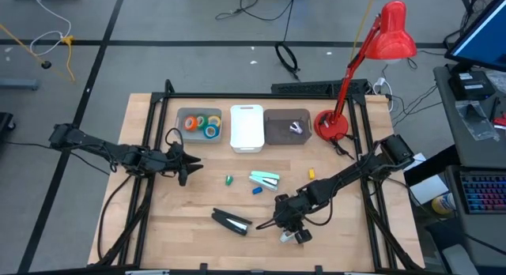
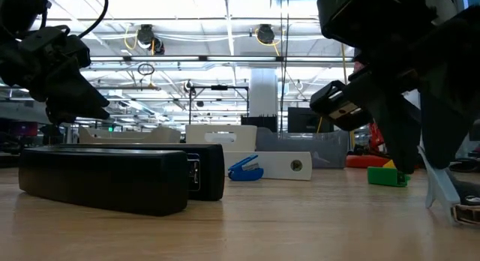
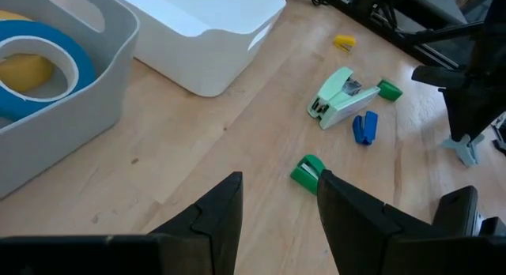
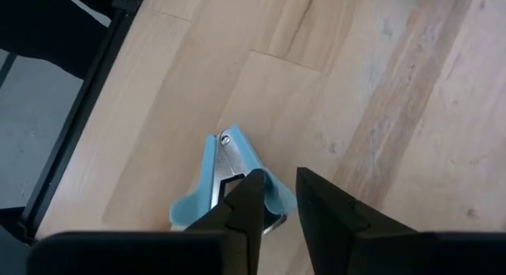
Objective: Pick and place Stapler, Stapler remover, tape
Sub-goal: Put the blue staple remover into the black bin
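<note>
Your right gripper sits over the pale blue staple remover, fingers narrowly apart around its edge; whether they pinch it is hard to tell. From that remover, one black stapler lies just beside, one mint stapler farther toward three bins; the grey bin holds tape. Your left gripper hovers open. No writing reads.
</note>
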